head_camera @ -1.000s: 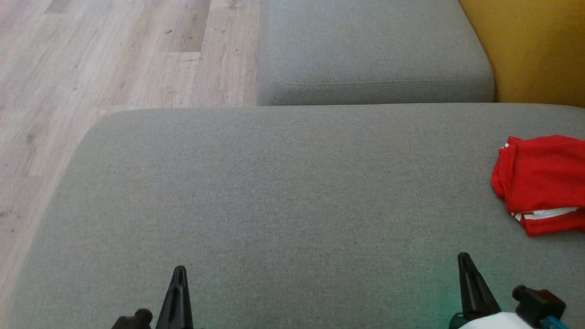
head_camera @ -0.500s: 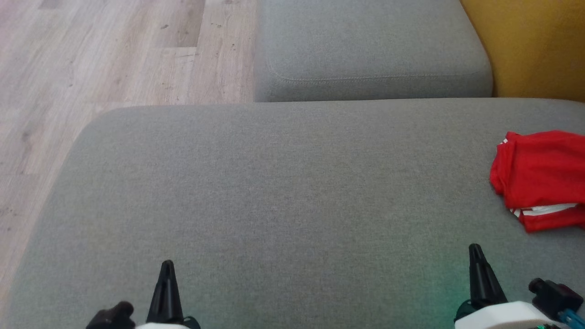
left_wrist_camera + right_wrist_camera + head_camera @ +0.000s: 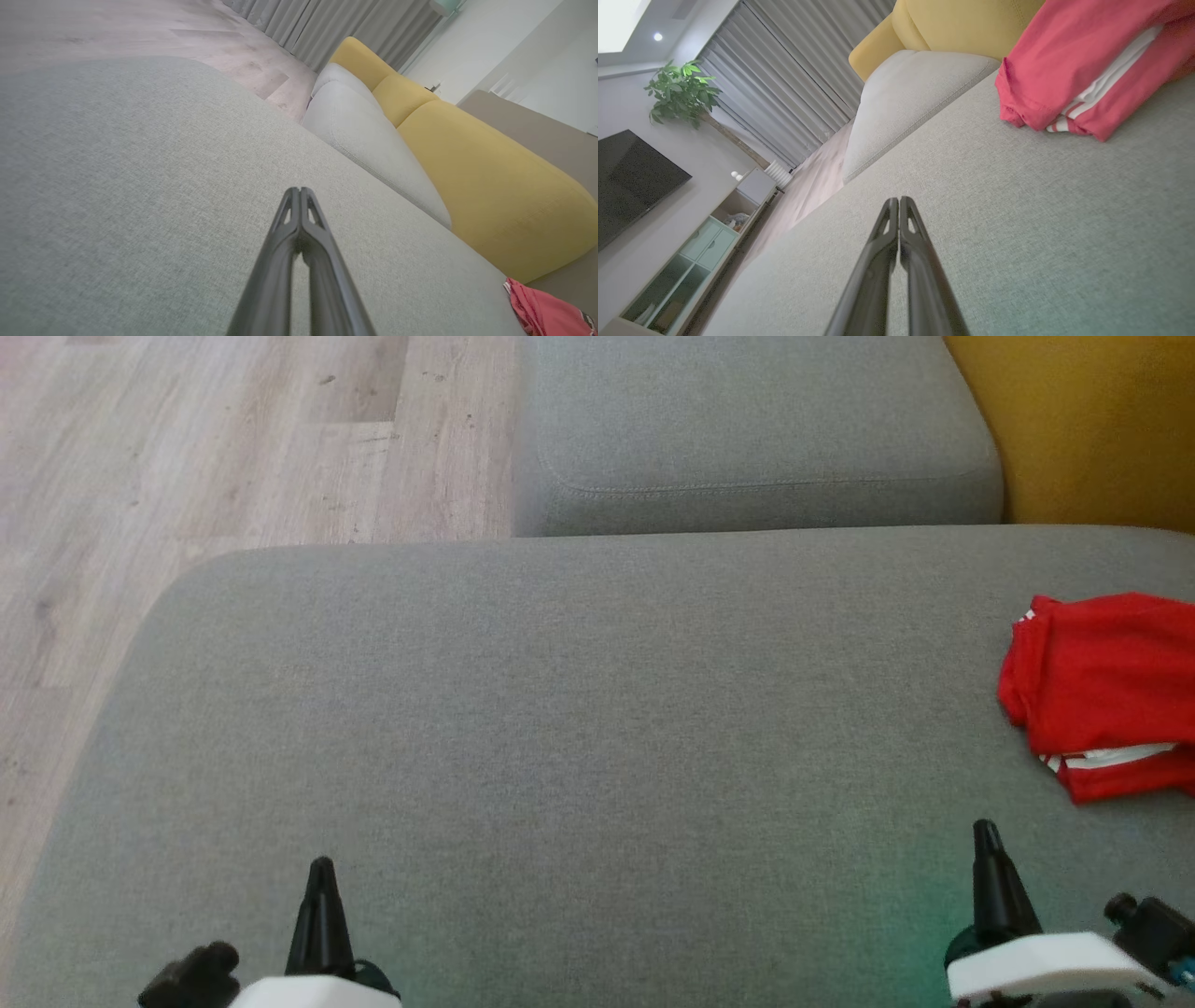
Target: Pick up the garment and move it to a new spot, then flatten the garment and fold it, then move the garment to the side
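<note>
Black right tool (image 3: 984, 833) pinched, pointing forward.

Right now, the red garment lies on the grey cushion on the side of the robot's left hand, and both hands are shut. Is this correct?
The side is wrong: the red garment lies on the grey cushion on the side of the right hand, not the left hand. The head view shows this. Both hands are shut.
</note>
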### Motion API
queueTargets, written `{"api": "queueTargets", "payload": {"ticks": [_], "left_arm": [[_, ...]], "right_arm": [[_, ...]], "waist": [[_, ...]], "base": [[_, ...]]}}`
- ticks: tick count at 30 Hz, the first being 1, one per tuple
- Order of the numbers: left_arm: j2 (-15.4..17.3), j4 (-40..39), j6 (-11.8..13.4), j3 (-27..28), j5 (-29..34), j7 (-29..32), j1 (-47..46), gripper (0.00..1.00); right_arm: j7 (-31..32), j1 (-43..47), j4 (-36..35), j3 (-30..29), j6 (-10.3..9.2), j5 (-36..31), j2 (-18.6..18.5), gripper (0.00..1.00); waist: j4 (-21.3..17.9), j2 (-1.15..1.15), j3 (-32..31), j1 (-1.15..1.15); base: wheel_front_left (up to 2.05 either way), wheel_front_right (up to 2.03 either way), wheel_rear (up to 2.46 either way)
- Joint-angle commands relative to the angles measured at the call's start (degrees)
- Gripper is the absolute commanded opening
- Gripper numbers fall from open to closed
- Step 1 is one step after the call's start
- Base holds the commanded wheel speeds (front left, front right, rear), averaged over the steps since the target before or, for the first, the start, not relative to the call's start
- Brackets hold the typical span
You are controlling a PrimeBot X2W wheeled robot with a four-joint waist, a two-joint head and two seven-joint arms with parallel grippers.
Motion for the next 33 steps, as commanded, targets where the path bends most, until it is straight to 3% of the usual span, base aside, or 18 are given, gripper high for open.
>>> {"api": "queueTargets", "payload": {"ticks": [1,33], "left_arm": [[0.8,-1.5,-0.6,1.7,-2.1,0.3,-3.6,0.0],[0.9,-0.5,-3.6,6.4,-23.1,5.3,-7.2,0.0]], "right_arm": [[0.6,-3.8,-1.8,-0.2,-0.02,2.3,-0.9,0.0],[5.6,-7.6,-1.8,-2.5,-0.03,23.6,-1.1,0.0]], "waist": [[-0.1,0.0,0.1,0.0],[-1.1,0.0,1.8,0.0]], "base": [[0.0,0.0,0.0],[0.0,0.0,0.0]]}}
